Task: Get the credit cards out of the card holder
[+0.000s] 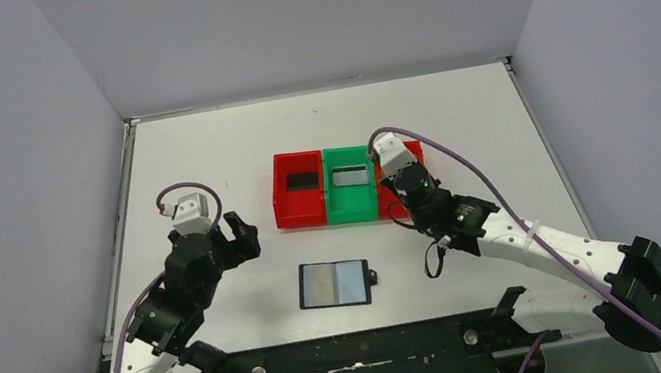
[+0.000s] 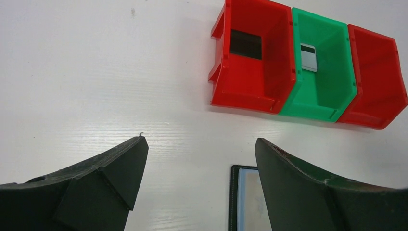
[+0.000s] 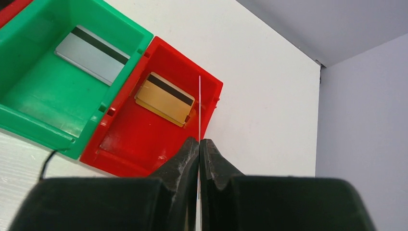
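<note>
— Left tool was spread wide over the white desk, gripping nothing. And the right one?

— Right tool was pressed together on a thin card, seen edge-on, over the edge of the right red tray.

— Where was the wallet?

— It lay open and flat on the desk near the front edge, between the two arms, with its grey-blue pockets facing up. Neither tool touched it, and the left tool hovered off to its left.

— And the other cards?

— A stack of gold cards lay in the right red tray, a grey card in the green tray beside it, and a dark card in the left red tray. All three trays sat side by side, touching, behind the wallet.
</note>
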Robot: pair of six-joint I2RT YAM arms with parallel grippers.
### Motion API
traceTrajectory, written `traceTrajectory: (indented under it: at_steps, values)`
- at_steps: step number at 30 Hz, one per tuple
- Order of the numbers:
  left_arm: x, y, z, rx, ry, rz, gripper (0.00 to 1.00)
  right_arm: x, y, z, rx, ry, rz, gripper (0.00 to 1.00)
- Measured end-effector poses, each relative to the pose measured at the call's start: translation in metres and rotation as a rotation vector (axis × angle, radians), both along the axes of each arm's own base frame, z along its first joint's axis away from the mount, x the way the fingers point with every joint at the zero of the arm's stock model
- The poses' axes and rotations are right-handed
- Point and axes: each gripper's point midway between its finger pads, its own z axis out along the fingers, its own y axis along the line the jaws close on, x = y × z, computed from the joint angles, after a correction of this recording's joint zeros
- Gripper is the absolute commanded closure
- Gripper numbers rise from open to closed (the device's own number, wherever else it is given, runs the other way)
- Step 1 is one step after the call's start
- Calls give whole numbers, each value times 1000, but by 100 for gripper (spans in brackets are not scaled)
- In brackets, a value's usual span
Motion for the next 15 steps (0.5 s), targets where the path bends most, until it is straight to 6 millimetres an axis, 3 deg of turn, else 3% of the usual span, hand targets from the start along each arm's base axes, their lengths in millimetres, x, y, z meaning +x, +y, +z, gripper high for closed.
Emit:
traceTrajectory:
  at_steps: [15]
  values:
    - [1, -3, -7, 31, 18, -26, 16, 37, -5, -14, -137, 180, 318, 100]
